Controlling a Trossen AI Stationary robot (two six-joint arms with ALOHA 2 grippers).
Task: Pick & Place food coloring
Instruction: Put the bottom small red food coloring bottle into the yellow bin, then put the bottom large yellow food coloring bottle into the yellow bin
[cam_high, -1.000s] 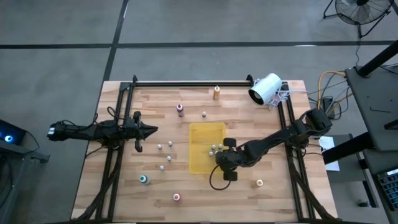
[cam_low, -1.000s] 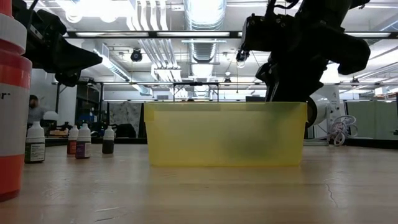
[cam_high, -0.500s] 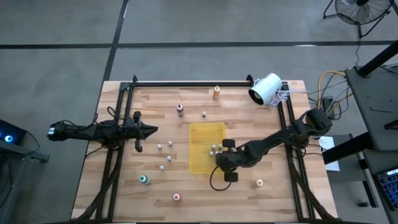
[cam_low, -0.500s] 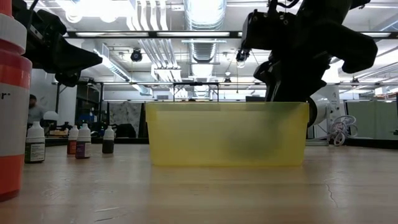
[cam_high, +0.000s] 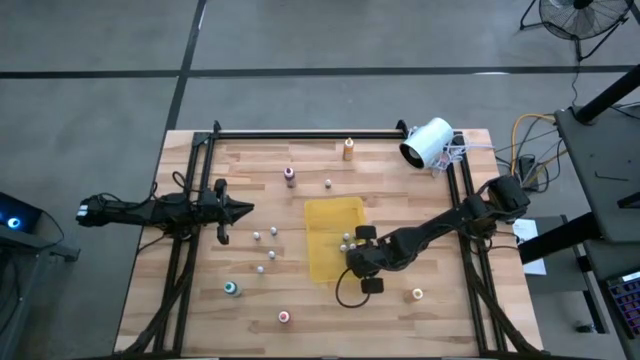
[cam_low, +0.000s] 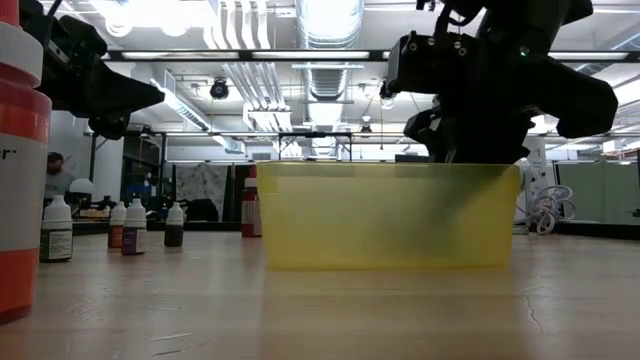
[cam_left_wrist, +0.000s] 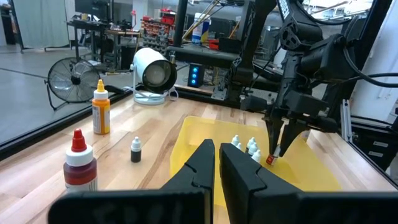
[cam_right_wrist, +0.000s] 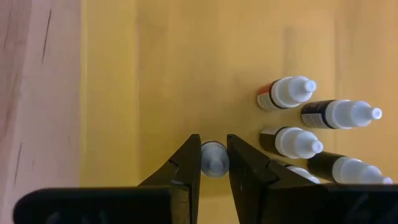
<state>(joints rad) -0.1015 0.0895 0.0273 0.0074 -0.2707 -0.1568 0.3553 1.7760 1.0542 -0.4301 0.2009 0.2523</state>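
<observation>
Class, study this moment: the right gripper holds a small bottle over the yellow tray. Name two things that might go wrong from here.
1. The right gripper grips the small bottle only by its cap, so the bottle may tip on release.
2. Standing bottles crowd close beside it in the yellow tray; lowering or withdrawing might knock them over.

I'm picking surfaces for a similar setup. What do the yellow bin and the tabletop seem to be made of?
The yellow bin looks like translucent plastic with a matte finish: in the low view, dark shapes show dimly through its wall. The tabletop looks like wood, pale planks with visible grain and seams, probably a butcher-block style; whether it is sealed I cannot tell.
</observation>
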